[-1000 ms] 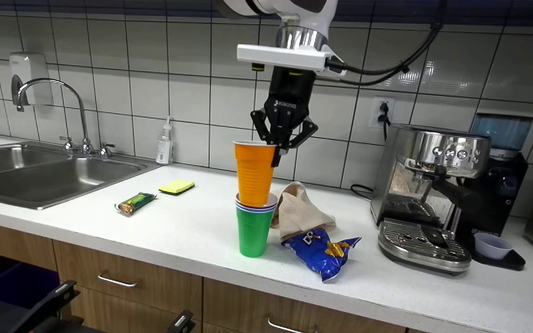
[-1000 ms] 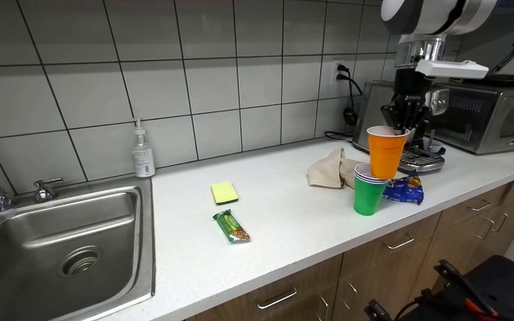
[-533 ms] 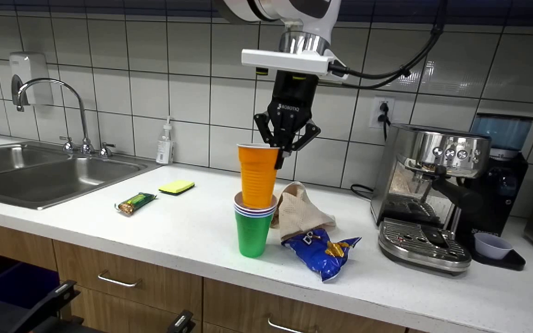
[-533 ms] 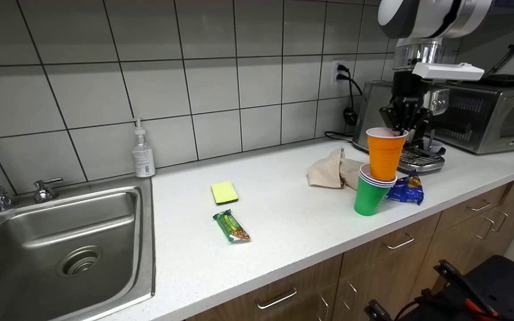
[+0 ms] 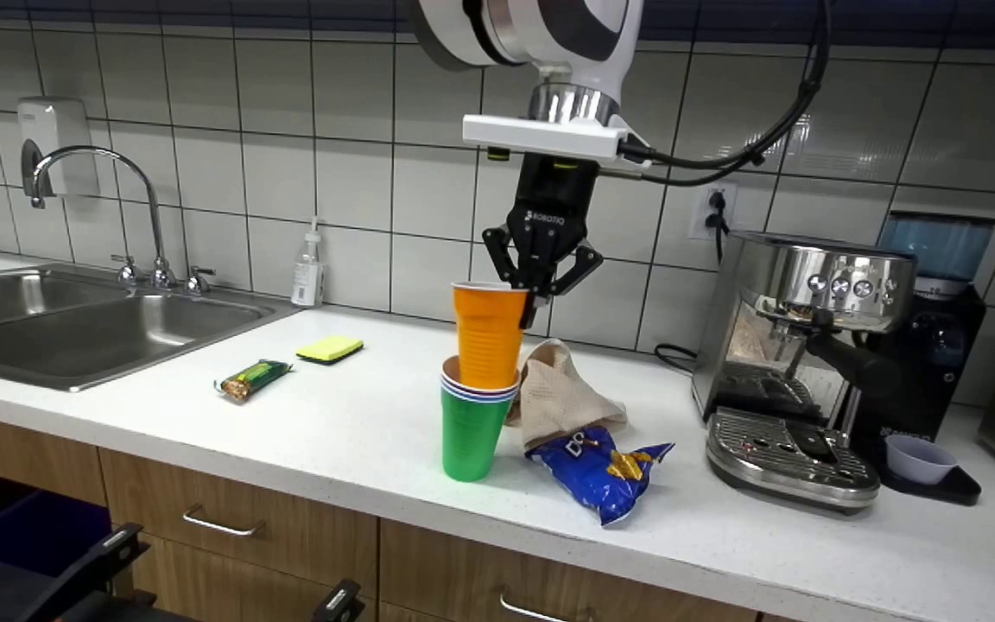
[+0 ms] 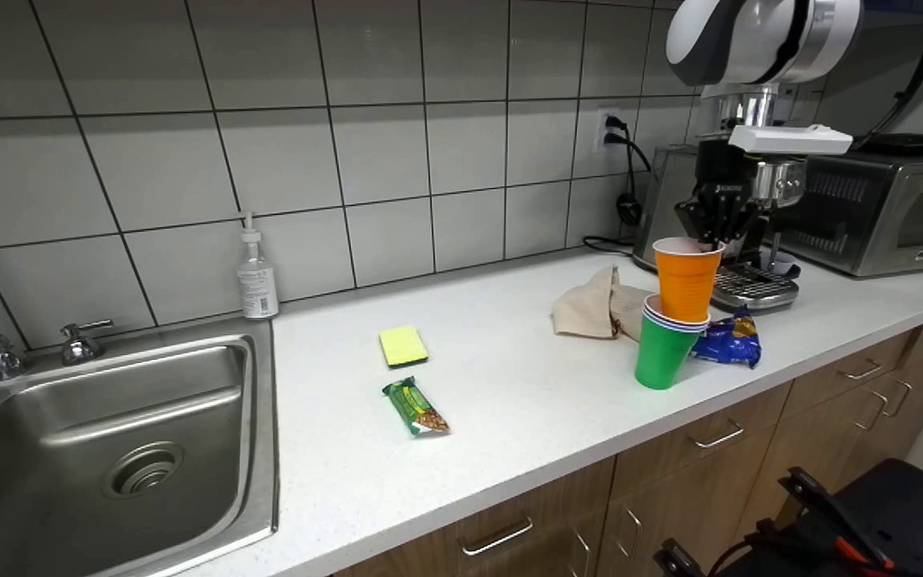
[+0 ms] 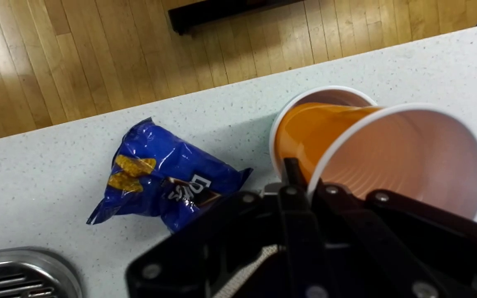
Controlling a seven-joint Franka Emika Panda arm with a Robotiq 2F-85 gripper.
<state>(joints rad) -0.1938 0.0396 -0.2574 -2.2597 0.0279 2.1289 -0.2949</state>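
Note:
My gripper [image 5: 527,302] is shut on the rim of an orange cup [image 5: 489,341], with one finger inside the cup and one outside. The fingers at the rim also show in the wrist view [image 7: 304,178]. The orange cup tilts slightly, and its lower end sits in the mouth of a green cup [image 5: 473,436] on the counter. Several pale rims at the top of the green cup suggest a nested stack. In an exterior view, the green cup [image 6: 663,357] leans slightly toward the blue chip bag [image 6: 727,340]. That bag [image 7: 168,174] lies beside the cups.
A beige cloth [image 5: 562,397] lies behind the cups. An espresso machine [image 5: 808,371] stands at the right. A yellow sponge [image 5: 330,349], a green snack bar [image 5: 254,380], a soap bottle [image 5: 307,268] and a sink [image 5: 117,345] are at the left. The counter's front edge [image 5: 428,510] is close.
My gripper has moved down with the orange cup, slightly sideways. The orange cup sits lower, at the green cup's mouth. The green cup has tipped slightly.

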